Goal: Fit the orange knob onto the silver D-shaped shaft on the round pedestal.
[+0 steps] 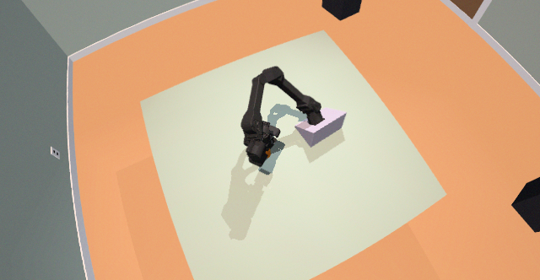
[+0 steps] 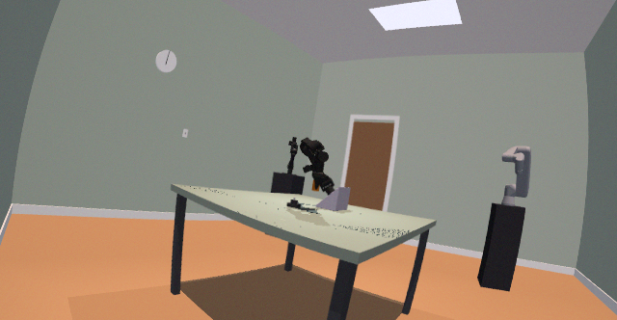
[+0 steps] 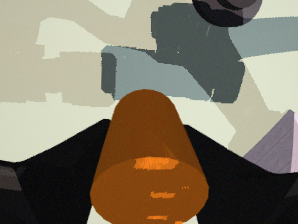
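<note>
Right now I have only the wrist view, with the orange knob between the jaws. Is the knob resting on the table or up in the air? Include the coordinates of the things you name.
Observer: Up in the air. In the exterior view, the orange knob [image 1: 268, 153] [image 2: 315, 185] [image 3: 145, 130] hangs above the table top [image 1: 337, 208] [image 2: 313, 228] [image 3: 65, 120].
Operator: The round pedestal [image 2: 293, 205] [image 3: 225, 17] is cut off at my top edge. Does anything stand up from it?
Observer: Yes, a short stub rises from it in the exterior view. It's too small there to tell where its flat side faces.
Operator: And the lilac corner at my right?
Observer: That's the sloping block [image 1: 329, 130] [image 2: 341, 200] [image 3: 275, 155]; the top view shows the arm's base end mounted on it.
</note>
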Controlling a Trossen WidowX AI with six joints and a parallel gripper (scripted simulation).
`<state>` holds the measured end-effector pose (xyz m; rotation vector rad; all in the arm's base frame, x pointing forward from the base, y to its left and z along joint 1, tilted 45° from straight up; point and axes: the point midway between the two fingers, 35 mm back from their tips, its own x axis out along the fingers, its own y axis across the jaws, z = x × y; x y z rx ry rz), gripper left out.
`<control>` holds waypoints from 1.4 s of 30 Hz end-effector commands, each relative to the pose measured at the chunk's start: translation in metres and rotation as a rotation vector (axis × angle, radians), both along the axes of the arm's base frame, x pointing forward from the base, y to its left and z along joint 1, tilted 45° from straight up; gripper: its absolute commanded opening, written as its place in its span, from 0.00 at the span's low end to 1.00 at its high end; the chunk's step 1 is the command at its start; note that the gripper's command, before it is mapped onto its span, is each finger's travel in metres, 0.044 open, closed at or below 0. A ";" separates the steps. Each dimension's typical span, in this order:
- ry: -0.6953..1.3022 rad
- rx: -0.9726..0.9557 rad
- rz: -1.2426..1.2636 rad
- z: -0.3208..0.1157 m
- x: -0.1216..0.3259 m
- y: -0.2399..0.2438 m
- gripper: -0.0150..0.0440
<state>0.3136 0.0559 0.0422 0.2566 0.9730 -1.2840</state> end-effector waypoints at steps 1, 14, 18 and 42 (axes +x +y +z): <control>-0.013 0.003 0.010 0.009 0.002 -0.008 0.25; -0.014 0.003 0.011 0.030 0.000 -0.046 0.25; -0.014 0.001 0.011 0.036 -0.002 -0.058 0.25; -0.012 -0.027 0.004 0.069 -0.025 -0.124 0.25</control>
